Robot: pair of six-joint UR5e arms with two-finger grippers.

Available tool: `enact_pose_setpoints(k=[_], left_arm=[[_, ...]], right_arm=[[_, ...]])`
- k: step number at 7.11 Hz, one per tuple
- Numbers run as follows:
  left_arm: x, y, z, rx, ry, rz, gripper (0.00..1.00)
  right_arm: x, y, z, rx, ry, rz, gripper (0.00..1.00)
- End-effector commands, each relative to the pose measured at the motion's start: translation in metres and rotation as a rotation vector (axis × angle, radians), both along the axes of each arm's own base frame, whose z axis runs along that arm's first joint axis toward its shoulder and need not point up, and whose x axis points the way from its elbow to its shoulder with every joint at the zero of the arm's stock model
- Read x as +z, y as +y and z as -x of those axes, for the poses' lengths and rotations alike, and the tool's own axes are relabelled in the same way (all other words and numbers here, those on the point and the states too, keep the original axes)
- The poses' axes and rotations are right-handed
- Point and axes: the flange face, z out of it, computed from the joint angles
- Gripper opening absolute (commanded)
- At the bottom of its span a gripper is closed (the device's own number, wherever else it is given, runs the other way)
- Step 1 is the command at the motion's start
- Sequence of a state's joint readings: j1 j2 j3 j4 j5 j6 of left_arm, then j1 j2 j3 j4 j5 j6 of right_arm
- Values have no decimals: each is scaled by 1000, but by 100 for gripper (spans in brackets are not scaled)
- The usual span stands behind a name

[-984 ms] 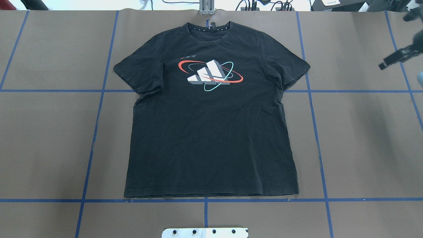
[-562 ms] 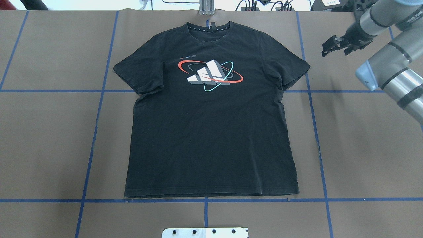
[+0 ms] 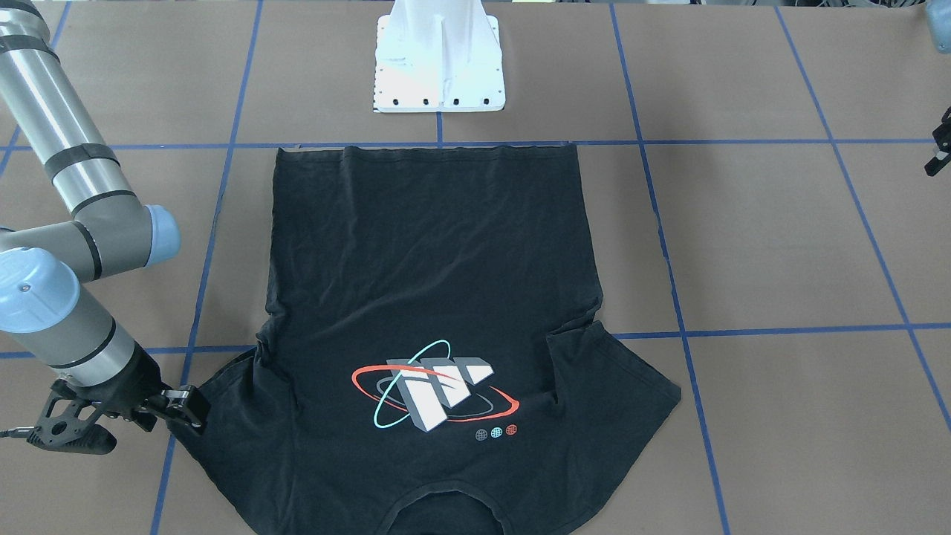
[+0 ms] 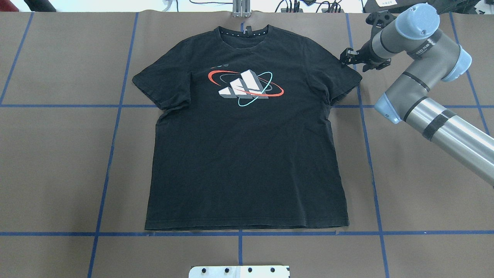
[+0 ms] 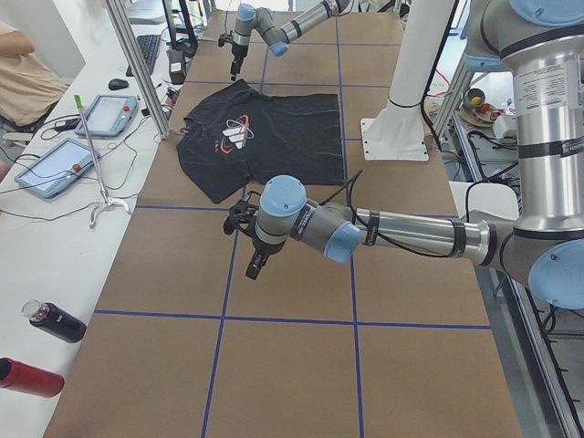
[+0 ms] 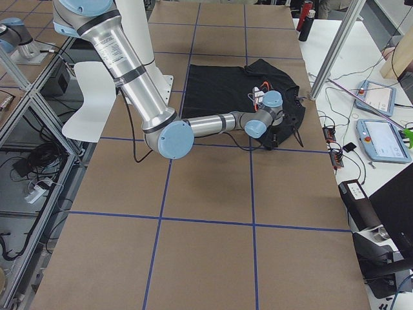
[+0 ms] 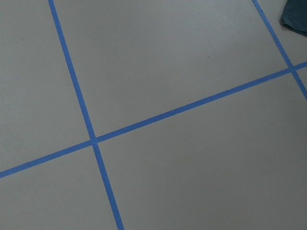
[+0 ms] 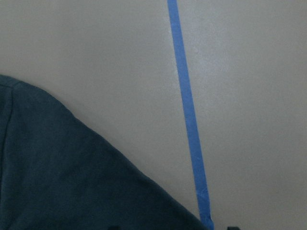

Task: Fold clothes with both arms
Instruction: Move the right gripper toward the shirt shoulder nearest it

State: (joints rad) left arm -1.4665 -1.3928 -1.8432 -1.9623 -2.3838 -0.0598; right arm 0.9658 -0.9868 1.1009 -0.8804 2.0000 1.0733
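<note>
The black T-shirt [image 4: 247, 154] lay spread flat, logo side up, on the brown table [image 4: 58, 173], with its hem toward the white pedestal [image 3: 438, 67] and its collar at the far edge. The right gripper [image 4: 346, 58] stood low at the outer edge of the sleeve on the robot's right, with no cloth visibly in its grasp; its fingers were parted most of the way. The left gripper [image 5: 252, 265] hung over the table, well apart from the opposite sleeve, and its finger opening could not be told.

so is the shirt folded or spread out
Spread out: the shirt lies flat, whole outline showing, nothing doubled over.
</note>
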Motion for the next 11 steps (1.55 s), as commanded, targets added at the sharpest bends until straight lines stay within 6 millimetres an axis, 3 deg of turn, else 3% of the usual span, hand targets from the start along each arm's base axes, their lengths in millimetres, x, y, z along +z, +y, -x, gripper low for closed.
enact_pose_setpoints(k=[1,3,4,5,6,9,10,11], left_arm=[[-2,0,0,-2,2,-10,100],[0,0,0,-2,2,-7,100],[0,0,0,-1,3,-7,100],[0,0,0,-2,3,-6,100],[-1,0,0,-3,4,-6,100],[0,0,0,-2,3,-6,100],[0,0,0,-3,4,-3,100],[0,0,0,-3,4,-3,100]], right_arm=[[11,5,1,3,12,7,78],[20,11,-5,1,16,9,77],[22,12,-4,0,17,13,72],[25,12,-6,6,17,21,50],[32,15,-8,5,22,25,39],[26,18,-10,9,13,19,37],[30,20,-10,6,17,23,30],[30,20,-9,4,17,23,14]])
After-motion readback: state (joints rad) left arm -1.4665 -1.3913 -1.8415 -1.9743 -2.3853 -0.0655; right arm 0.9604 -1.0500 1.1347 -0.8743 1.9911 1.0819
